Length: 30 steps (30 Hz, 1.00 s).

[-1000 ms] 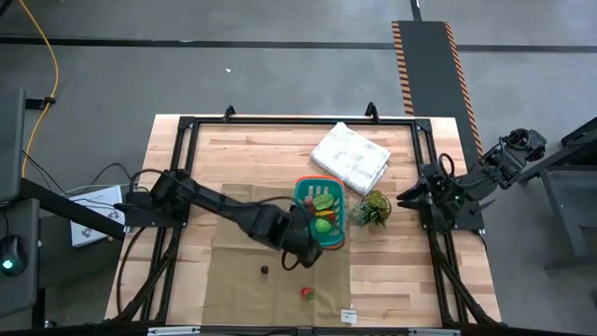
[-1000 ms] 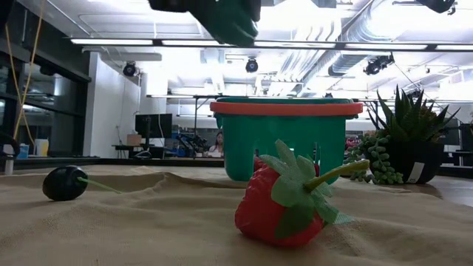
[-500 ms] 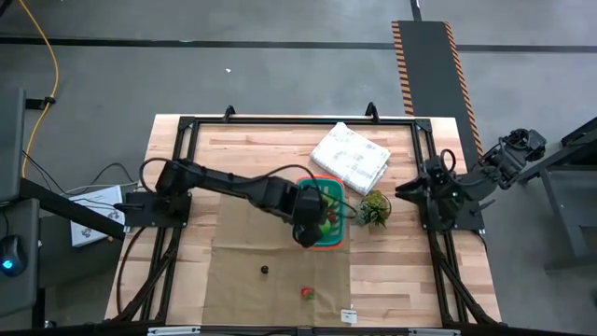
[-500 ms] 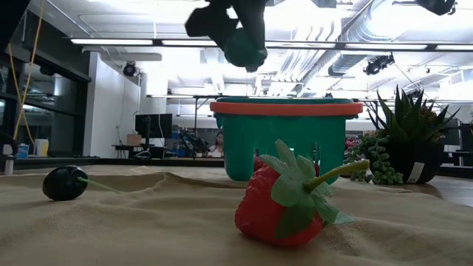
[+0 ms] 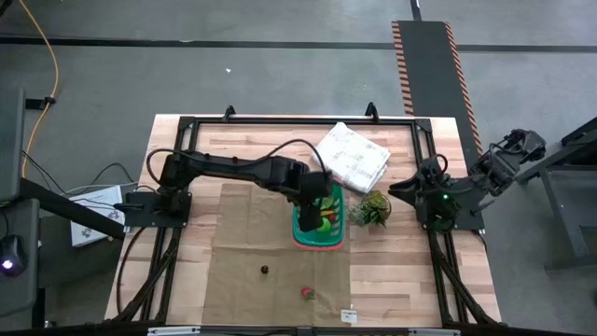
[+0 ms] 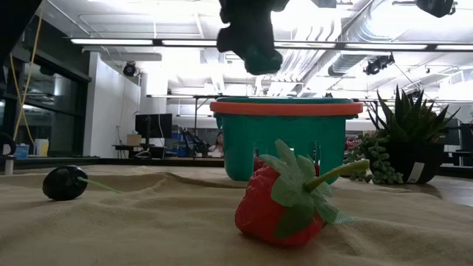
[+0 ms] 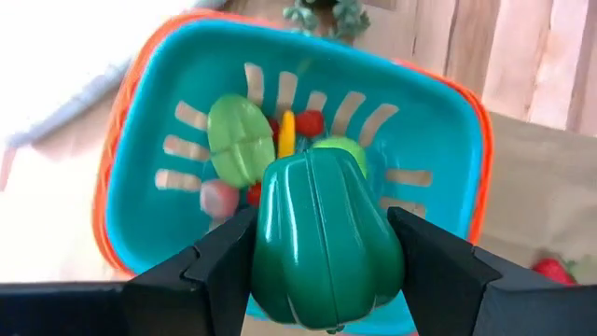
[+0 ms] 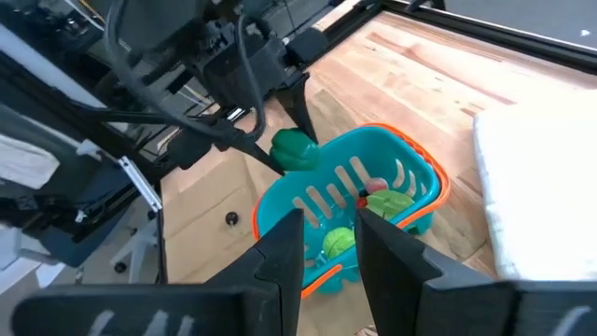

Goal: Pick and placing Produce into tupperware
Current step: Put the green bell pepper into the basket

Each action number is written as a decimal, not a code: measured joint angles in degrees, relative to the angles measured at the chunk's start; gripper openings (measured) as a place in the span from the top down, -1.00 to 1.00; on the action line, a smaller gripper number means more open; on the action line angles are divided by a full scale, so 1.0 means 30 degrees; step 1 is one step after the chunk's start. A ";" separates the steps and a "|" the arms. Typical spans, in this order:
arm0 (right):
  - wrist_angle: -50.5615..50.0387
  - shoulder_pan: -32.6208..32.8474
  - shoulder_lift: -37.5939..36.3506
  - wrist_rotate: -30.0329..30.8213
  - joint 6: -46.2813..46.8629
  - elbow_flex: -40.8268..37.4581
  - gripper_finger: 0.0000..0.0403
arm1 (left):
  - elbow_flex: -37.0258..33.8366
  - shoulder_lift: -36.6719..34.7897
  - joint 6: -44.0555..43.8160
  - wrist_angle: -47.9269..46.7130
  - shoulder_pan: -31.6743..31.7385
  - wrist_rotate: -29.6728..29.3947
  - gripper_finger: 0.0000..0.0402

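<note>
Nearest the low camera, a red strawberry (image 6: 284, 198) with a green leafy cap lies on the tan cloth (image 6: 148, 229), and off to one side, slightly farther back, sits a small dark round piece (image 6: 65, 182) with a thin stem; both are well apart from the basket and not yet collected. Behind them stands the teal basket (image 6: 284, 137), its orange rim up, with a potted succulent (image 6: 414, 140) just beside it and a white cloth bundle (image 5: 351, 155) near it on the bare wood. Above the basket hangs the left gripper (image 7: 326, 247), its jaws set fairly wide and clamped on either flank of a green pepper (image 7: 325, 245), which is poised over the open basket and not yet let go. Inside the basket several pieces already lie: a pale green leafy one (image 7: 240, 140), a round green one (image 7: 340, 149), a yellow sliver (image 7: 286, 133) and some red bits. The right gripper (image 8: 326, 245) waits at the table's right edge, jaws narrowly apart and empty. By my reading the task is well past half: the pepper needs dropping, then two pieces remain on the cloth.
</note>
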 joint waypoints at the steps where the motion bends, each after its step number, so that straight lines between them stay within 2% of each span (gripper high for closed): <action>1: 0.0052 0.0007 0.0149 0.0110 0.0076 0.0000 0.56 | 0.0000 0.0048 0.0318 0.0188 0.0156 0.0095 -0.08; 14: 0.2257 0.0000 0.1968 0.0876 0.0516 0.0000 0.56 | -0.0013 0.1249 0.3437 0.0199 0.1335 0.1785 -0.08; 17: 0.2644 0.0000 0.2307 0.0911 0.0523 0.0000 0.56 | -0.0036 0.1645 0.3595 -0.0253 0.1338 0.2365 -0.08; 30: 0.3242 0.0007 0.2757 0.0765 0.0924 0.0000 0.56 | -0.0044 0.3086 0.4108 -0.0333 0.1360 0.2688 -0.08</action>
